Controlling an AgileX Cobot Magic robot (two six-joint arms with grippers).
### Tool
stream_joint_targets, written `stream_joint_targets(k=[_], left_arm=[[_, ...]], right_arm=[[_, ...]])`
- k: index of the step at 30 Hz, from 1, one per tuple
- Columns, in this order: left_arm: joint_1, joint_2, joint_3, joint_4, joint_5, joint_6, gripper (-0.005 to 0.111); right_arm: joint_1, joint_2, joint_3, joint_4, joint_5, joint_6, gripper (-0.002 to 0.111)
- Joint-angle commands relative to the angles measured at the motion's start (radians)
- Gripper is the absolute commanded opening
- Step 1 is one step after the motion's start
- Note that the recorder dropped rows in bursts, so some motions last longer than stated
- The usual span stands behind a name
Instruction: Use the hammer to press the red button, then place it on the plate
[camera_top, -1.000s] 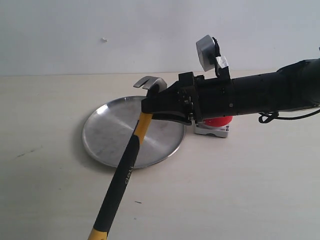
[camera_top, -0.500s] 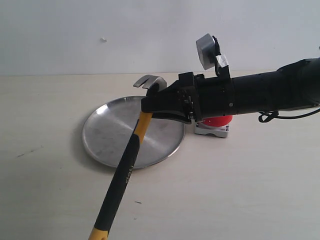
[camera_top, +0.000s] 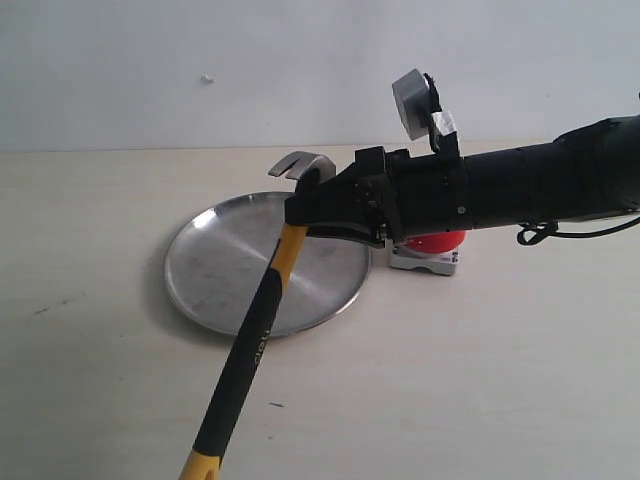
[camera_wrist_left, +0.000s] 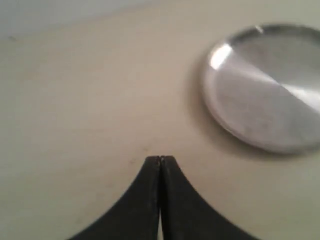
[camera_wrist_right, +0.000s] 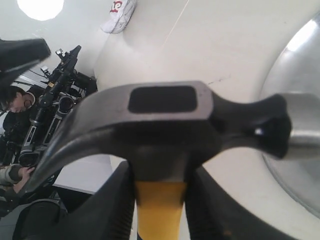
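My right gripper (camera_top: 303, 214) reaches in from the right, shut on the hammer (camera_top: 262, 315) at the yellow neck just under its dark head (camera_top: 300, 163). The hammer hangs above the silver plate (camera_top: 205, 268), its black handle slanting down toward the front edge of the exterior view. In the right wrist view, the head (camera_wrist_right: 165, 115) sits above the right gripper (camera_wrist_right: 159, 197), whose fingers (camera_wrist_right: 112, 210) clamp the yellow neck. The red button (camera_top: 440, 243) on its grey base is partly hidden behind the right arm. My left gripper (camera_wrist_left: 160, 160) is shut and empty over bare table beside the plate (camera_wrist_left: 260, 95).
The pale tabletop (camera_top: 480, 380) runs back to a white wall. A grey camera block (camera_top: 412, 100) stands on the right arm's wrist, and a cable (camera_top: 545, 233) hangs under that arm.
The right gripper and hammer have hardly moved over the plate. The left gripper stays shut.
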Motion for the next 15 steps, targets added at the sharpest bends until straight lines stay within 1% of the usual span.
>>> stream_joint_targets(k=[1, 3, 5, 7, 9, 12, 15], left_arm=[[-0.04, 0.133, -0.053, -0.429, 0.178, 0.41, 0.0], [-0.058, 0.184, -0.053, -0.571, 0.218, 0.538, 0.001], [-0.083, 0.22, -0.053, -0.634, 0.23, 0.609, 0.007], [-0.106, 0.245, -0.053, -0.638, 0.229, 0.633, 0.02], [-0.125, 0.267, -0.053, -0.645, 0.227, 0.633, 0.036], [-0.155, 0.289, -0.053, -0.655, 0.254, 0.643, 0.054], [-0.191, 0.302, -0.045, -0.655, 0.251, 0.698, 0.063]], right_arm=[[0.001, -0.023, -0.013, 0.051, 0.04, -0.01, 0.0], [0.001, -0.023, -0.013, 0.051, 0.03, 0.006, 0.0], [0.001, -0.023, -0.013, 0.051, 0.016, 0.023, 0.0], [0.001, -0.023, -0.013, 0.051, 0.013, 0.031, 0.0], [0.001, -0.023, -0.013, 0.051, 0.002, 0.035, 0.0], [0.001, -0.023, -0.013, 0.051, -0.037, 0.048, 0.0], [0.001, -0.023, -0.017, 0.051, -0.07, 0.073, 0.0]])
